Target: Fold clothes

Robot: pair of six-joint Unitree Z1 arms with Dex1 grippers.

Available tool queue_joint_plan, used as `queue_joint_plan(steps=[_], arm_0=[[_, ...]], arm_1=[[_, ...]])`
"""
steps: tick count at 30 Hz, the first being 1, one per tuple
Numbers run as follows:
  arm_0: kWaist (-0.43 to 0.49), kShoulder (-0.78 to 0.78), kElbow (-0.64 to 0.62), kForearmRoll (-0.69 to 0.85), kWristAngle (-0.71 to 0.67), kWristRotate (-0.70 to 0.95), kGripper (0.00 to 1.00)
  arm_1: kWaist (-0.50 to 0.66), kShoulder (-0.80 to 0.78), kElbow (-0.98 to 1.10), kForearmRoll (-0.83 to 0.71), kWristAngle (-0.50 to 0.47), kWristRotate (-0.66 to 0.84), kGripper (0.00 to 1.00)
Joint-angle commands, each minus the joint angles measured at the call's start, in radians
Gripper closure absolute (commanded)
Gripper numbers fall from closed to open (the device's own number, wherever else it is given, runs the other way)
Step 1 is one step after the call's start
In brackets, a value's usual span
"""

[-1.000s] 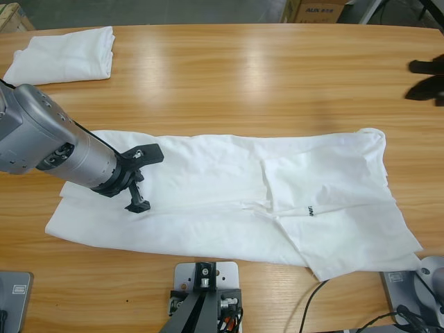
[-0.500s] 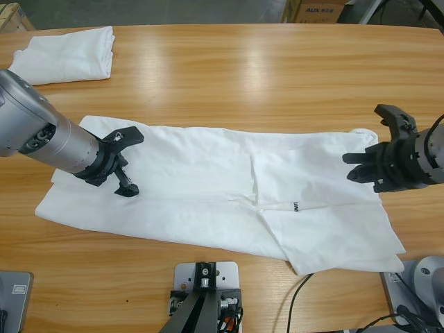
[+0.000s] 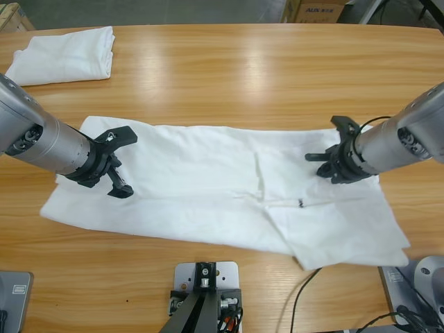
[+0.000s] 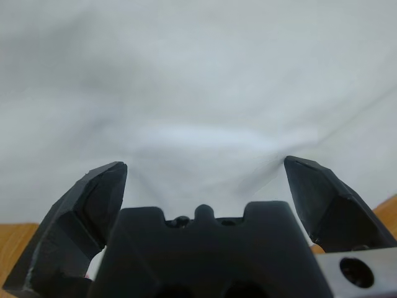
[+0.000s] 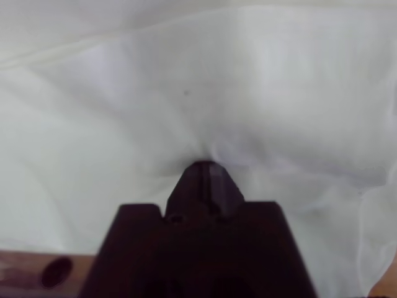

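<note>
A white T-shirt (image 3: 201,180) lies spread lengthways across the wooden table (image 3: 243,76), with a tiny dark mark (image 3: 300,202) right of its middle. My left gripper (image 3: 125,161) rests over the shirt's left end with its jaws open; in the left wrist view the gripper (image 4: 205,180) has white cloth (image 4: 198,74) between and beyond its tips. My right gripper (image 3: 327,157) sits on the shirt's right part. In the right wrist view the gripper (image 5: 206,171) has its jaws together, and the cloth (image 5: 248,81) puckers at their tip.
A second white T-shirt (image 3: 62,55) lies folded at the table's far left corner. A cardboard box (image 3: 316,10) stands beyond the far edge. Black cables (image 3: 305,291) run along the near right edge.
The right arm came in from the right edge and settled its gripper on the shirt's right part. The left gripper drew back to the left, and the shirt slid left with it.
</note>
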Motion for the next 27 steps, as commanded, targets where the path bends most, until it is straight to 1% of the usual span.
queue_joint_plan(steps=[1,4,9,13,17,22,24,27], arm_0=[[0.009,0.008,0.025,0.007,0.009,-0.008,0.000],[0.009,0.010,0.025,0.007,0.008,-0.008,0.000],[0.009,0.002,0.028,0.007,0.003,-0.008,0.000],[0.009,-0.001,0.028,0.007,0.001,-0.008,0.000],[0.009,-0.004,0.030,0.007,0.001,-0.009,0.000],[0.009,0.000,0.028,0.007,0.001,-0.011,0.000],[0.009,-0.001,0.028,0.007,0.001,-0.011,0.000],[0.009,-0.001,0.028,0.007,0.001,-0.011,0.000]], arm_1=[[-0.066,-0.094,-0.009,0.032,-0.043,-0.059,1.000],[-0.075,-0.081,-0.024,0.036,-0.043,-0.074,1.000],[-0.095,0.036,-0.013,-0.042,-0.044,-0.104,1.000],[-0.180,0.085,-0.016,-0.087,-0.070,-0.165,1.000],[-0.255,0.032,-0.015,-0.085,-0.094,-0.208,1.000],[-0.292,0.016,-0.010,-0.087,-0.091,-0.229,1.000],[-0.292,-0.025,-0.019,-0.082,-0.085,-0.232,1.000],[-0.287,-0.142,-0.059,0.009,-0.088,-0.232,1.000]])
